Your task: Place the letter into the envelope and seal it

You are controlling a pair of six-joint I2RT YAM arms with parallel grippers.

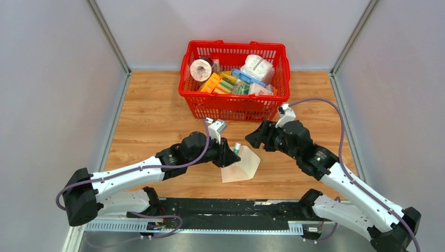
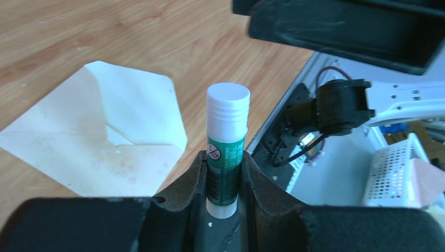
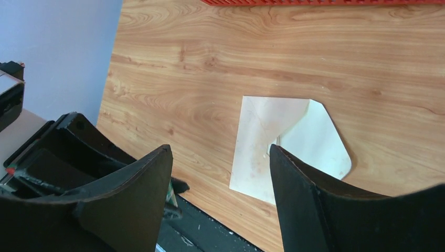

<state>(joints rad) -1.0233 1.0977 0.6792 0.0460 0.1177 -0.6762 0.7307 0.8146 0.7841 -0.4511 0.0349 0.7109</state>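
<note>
The tan envelope (image 1: 240, 166) lies flat on the wooden table with its flap open toward the right; it also shows in the left wrist view (image 2: 99, 139) and the right wrist view (image 3: 273, 147). No separate whitish letter shows; it is hidden or out of view. My left gripper (image 1: 234, 152) is shut on a capped green-and-white glue stick (image 2: 227, 152), held upright just above the envelope's left part. My right gripper (image 1: 253, 138) is open and empty, hovering just right of the glue stick, with the envelope seen between its fingers (image 3: 294, 199).
A red basket (image 1: 233, 44) full of packaged goods stands at the back middle, just behind both grippers. The black base rail (image 1: 225, 207) runs along the near table edge. Grey walls close in the left, right and back sides.
</note>
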